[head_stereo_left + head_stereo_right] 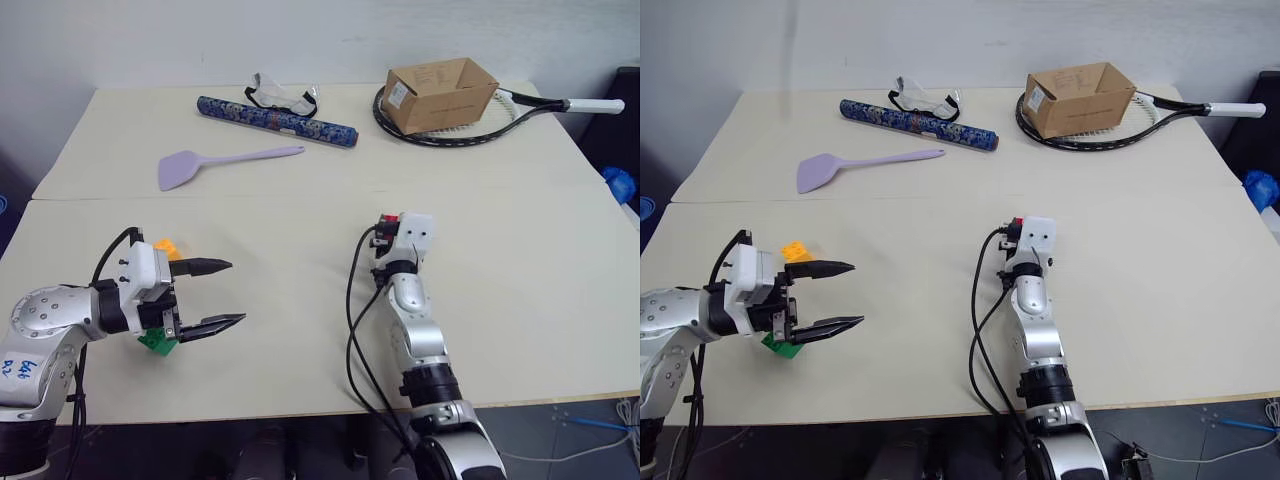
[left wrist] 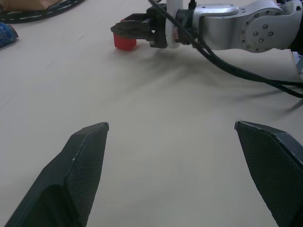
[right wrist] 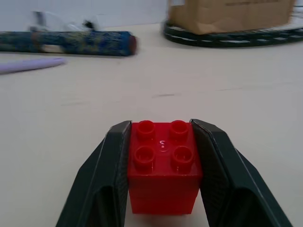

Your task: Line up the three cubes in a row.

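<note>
The red cube sits on the table near the middle, and my right gripper is shut on it, one black finger pressed on each side. The left wrist view shows the same red cube between those fingers. At the left, my left gripper is open and level above the table, holding nothing. The yellow-orange cube lies just behind its wrist. The green cube lies partly hidden under that wrist.
Along the far half of the table lie a purple spatula, a blue patterned tube, safety goggles, and a cardboard box resting on a tennis racket. A seam runs across the tabletop.
</note>
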You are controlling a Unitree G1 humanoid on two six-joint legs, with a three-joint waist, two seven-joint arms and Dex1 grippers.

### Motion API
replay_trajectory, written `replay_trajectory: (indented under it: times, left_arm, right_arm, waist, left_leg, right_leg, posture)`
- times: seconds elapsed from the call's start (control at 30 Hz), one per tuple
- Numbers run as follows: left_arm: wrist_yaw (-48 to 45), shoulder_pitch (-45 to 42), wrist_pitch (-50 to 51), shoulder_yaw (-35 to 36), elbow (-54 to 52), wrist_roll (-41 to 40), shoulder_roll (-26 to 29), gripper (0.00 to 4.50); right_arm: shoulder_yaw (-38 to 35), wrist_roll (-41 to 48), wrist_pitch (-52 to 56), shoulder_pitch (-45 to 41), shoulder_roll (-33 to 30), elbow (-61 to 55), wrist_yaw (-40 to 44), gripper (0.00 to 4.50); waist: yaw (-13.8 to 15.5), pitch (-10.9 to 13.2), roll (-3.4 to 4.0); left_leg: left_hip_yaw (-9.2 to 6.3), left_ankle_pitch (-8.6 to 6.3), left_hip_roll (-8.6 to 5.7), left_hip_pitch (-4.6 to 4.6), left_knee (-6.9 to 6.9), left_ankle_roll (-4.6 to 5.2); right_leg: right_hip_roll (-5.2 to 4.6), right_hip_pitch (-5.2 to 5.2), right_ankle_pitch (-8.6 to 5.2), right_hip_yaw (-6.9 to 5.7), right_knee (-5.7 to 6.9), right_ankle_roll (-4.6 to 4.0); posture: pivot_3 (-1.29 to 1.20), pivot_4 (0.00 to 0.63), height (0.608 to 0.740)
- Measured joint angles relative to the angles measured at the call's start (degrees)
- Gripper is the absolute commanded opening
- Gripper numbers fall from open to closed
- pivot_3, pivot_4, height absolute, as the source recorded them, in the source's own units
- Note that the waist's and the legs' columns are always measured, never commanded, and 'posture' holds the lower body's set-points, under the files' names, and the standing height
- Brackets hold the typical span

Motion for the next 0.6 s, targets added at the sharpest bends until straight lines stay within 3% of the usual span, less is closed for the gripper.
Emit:
replay_trajectory:
  times: [0.13, 0.2, 0.37, 0.6]
  left_arm:
    - [-0.75, 2.16, 0.45, 2.55, -0.72, -1.16, 0.54, 4.50]
    - [-1.98, 3.46, 0.47, 2.52, -0.68, -1.14, 0.87, 4.50]
    - [-2.44, 3.12, -0.32, 1.22, -0.66, -1.03, -0.10, 4.50]
    - [-3.04, 2.84, -1.01, -0.01, -0.38, -0.74, -0.30, 4.50]
  right_arm:
    - [3.19, 16.63, 2.52, 0.10, -23.96, -11.96, 41.32, 1.49]
    - [3.67, 20.27, 3.88, 0.12, -31.41, -12.08, 55.62, 1.49]
    - [8.36, 19.13, 0.26, -2.67, -32.36, -0.67, 71.92, 1.49]
    - [10.56, 13.03, -10.64, -10.71, -27.90, 16.65, 80.19, 1.49]
  waist:
    - [0.70, 0.06, 0.09]
    - [1.16, -0.02, -0.05]
    - [1.34, -0.03, -0.10]
    - [1.41, -0.03, -0.10]
  left_leg:
    - [-0.04, -0.14, -0.02, 0.05, 0.08, 0.27]
    - [-0.04, -0.17, 0.01, 0.12, 0.08, 0.27]
    - [0.09, -0.11, 0.01, 0.19, 0.08, 0.18]
    - [0.10, -0.11, 0.00, 0.14, 0.10, 0.16]
  right_leg:
    - [-0.04, 0.20, 0.06, -0.02, -0.23, 0.12]
    - [-0.03, 0.27, 0.06, -0.06, -0.26, 0.11]
    - [-0.03, 0.21, 0.06, 0.01, -0.09, 0.11]
    - [-0.05, 0.17, 0.07, 0.01, -0.12, 0.10]
  posture:
    - [0.00, 0.150, 0.740]
    - [0.00, 0.150, 0.740]
    - [0.00, 0.150, 0.740]
    - [0.00, 0.150, 0.740]
